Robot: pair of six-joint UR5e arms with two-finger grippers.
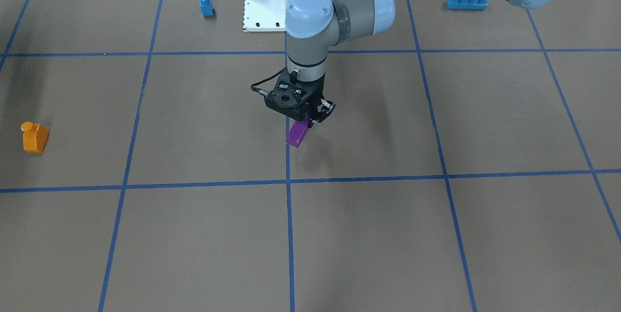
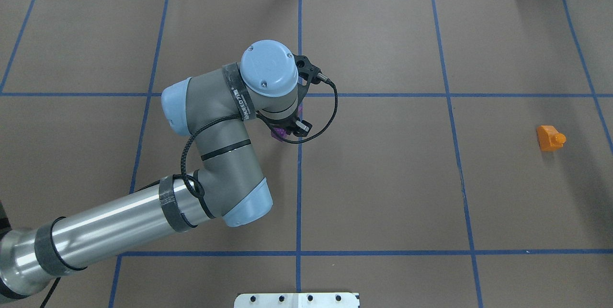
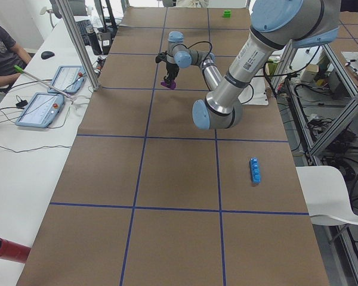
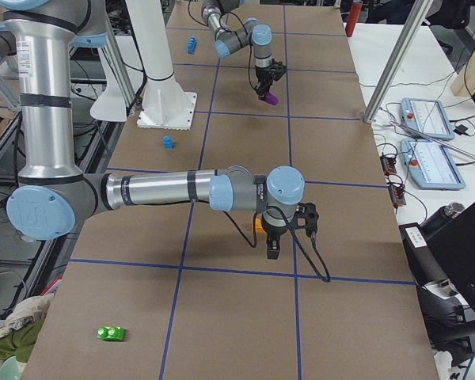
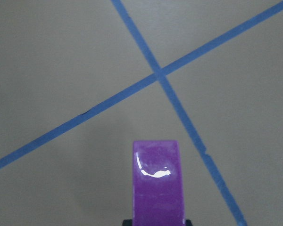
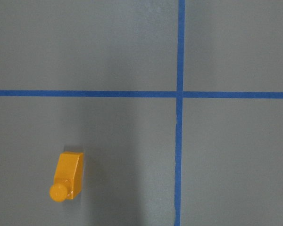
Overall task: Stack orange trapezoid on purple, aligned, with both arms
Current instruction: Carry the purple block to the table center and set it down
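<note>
Exterior front-facing: left pincer [image 1: 307,123] clamps purple brick [image 1: 297,135].

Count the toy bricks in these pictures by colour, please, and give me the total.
orange brick: 1
purple brick: 1
blue: 2, the small blue brick and the long blue brick
green brick: 1
Total: 5

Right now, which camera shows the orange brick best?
The right wrist camera: the orange brick is largest there, stud clear. Front and overhead views show it small; the right-side view barely; the others not.
</note>
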